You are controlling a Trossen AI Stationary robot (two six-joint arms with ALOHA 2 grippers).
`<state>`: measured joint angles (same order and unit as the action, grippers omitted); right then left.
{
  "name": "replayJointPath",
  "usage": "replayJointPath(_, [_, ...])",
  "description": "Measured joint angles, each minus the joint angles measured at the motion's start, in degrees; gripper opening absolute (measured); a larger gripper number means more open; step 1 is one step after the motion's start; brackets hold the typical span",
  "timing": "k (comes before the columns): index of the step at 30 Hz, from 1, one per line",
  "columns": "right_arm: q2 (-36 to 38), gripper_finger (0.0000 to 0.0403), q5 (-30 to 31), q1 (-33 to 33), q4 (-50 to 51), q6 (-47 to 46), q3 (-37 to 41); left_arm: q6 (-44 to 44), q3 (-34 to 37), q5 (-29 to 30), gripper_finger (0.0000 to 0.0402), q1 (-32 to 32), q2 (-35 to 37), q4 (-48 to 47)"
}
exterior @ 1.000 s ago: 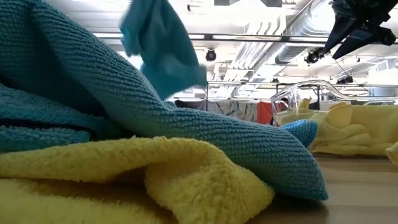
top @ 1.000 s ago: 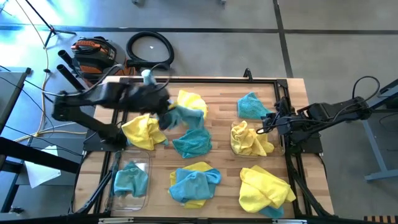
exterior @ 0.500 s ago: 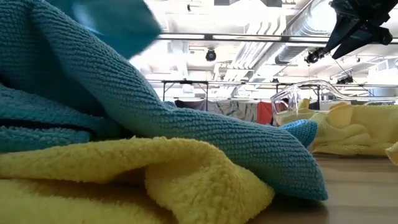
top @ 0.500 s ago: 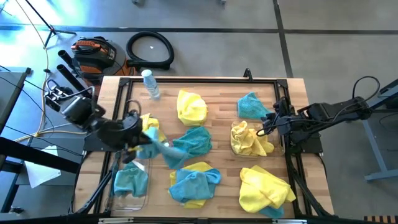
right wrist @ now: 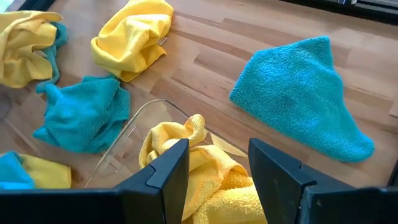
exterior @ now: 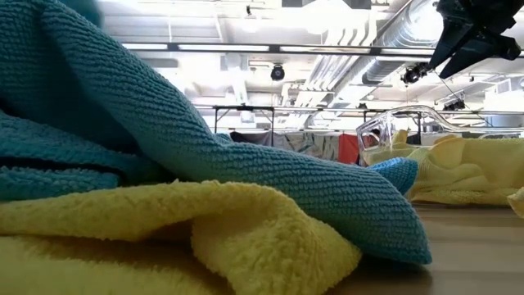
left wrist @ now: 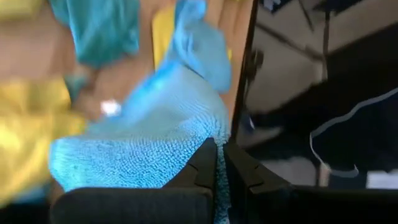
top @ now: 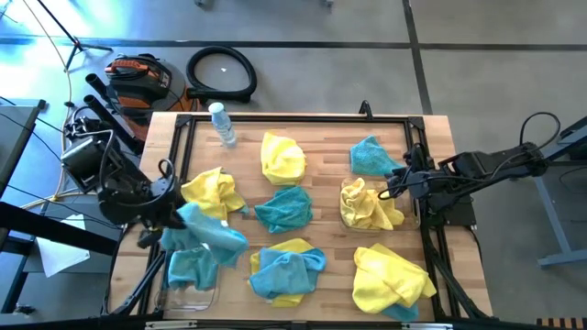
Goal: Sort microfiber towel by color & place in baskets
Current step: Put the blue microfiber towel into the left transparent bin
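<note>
My left gripper is shut on a teal towel near the table's left edge, just above the far end of the left basket, which holds another teal towel. My right gripper hangs open over the right basket, which holds yellow towels. Loose on the table lie yellow towels, teal towels and a mixed teal and yellow heap. My left gripper pinches the teal towel at one edge between its two shut fingers. The towel is lifted and spreads away from the fingers toward the table's middle. How many layers are held does not show.
A clear water bottle lies at the table's far left. A black frame borders the table. In the low view a teal and yellow heap fills the foreground, with the right gripper high above the right basket.
My left gripper has swung from the table's far middle toward the near left edge, carrying the teal towel lifted clear and trailing behind it, and now stands by the left basket. The right arm has kept still.
</note>
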<state>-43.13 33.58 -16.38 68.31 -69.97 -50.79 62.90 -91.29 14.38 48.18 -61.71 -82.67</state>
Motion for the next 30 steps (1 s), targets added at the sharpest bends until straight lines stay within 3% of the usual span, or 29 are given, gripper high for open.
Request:
replayJointPath(8, [0.0, 0.016, 0.0, 0.0, 0.0, -4.8, 0.0, 9.9, 0.0, -12.0, 0.0, 5.8, 0.9, -7.6])
replayJointPath(19, [-1.2, 0.016, 2.7, 0.0, 0.0, -11.1, 0.0, 11.7, 0.0, -19.4, 0.0, 11.6, 3.7, -7.4])
replayJointPath(22, [-2.2, 0.016, 2.9, 0.0, -0.1, -11.2, 0.0, 11.4, 0.6, -15.5, 0.0, 12.4, 4.8, -7.4])
replayJointPath(27, [-4.4, 0.016, 2.9, 0.0, -1.1, -11.2, 0.0, 4.1, 2.5, -2.1, 0.0, 11.6, 4.1, -6.7])
replayJointPath(30, [-5.5, 0.016, 2.9, 0.0, -1.3, -11.2, 0.0, -0.6, 4.6, -1.3, 0.0, 10.3, 3.0, -3.7])
